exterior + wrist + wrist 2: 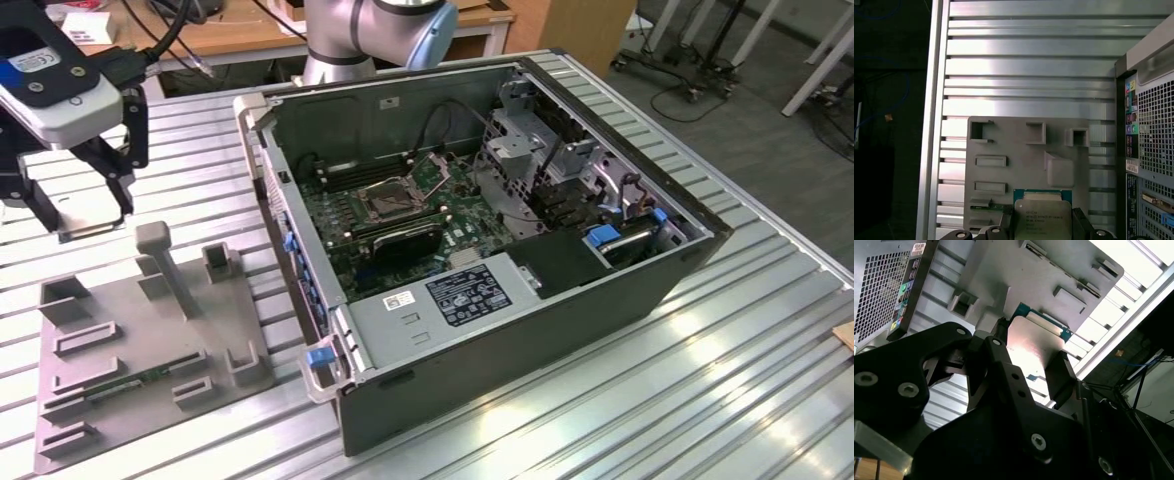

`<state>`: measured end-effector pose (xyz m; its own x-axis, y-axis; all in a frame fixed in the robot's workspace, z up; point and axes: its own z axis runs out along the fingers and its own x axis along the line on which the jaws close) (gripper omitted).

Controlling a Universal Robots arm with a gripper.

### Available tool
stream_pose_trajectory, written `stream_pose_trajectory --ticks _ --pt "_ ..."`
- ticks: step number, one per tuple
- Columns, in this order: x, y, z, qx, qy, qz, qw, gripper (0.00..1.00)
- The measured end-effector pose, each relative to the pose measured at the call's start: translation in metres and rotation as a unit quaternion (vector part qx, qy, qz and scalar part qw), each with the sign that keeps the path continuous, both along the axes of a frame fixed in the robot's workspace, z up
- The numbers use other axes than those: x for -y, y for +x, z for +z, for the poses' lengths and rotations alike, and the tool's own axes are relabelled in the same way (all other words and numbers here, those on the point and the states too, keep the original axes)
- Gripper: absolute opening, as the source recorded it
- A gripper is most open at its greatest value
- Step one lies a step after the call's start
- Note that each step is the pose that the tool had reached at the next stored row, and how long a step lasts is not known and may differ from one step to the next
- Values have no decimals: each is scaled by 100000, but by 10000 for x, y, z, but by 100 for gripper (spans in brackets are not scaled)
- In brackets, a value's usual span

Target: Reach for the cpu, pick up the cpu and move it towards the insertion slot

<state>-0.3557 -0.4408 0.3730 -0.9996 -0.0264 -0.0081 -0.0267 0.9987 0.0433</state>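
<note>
Above grey tray (1019, 145), fingers (1061, 375) clamp cpu (1043, 220) edges.

The cpu (1043, 219) is cut off by the picture's edge in the first wrist view. In the second wrist view, the black fingers (1063, 376) hide its sides.

My arm (380, 30) has silver tubes with a light blue joint cap; my gripper (1029, 367) is matte black with silver screws.
</note>
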Motion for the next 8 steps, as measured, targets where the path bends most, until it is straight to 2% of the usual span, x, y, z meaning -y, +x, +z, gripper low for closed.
stream_pose_trajectory --ticks 8 --pt "0 15 1 -3 3 12 100000 54"
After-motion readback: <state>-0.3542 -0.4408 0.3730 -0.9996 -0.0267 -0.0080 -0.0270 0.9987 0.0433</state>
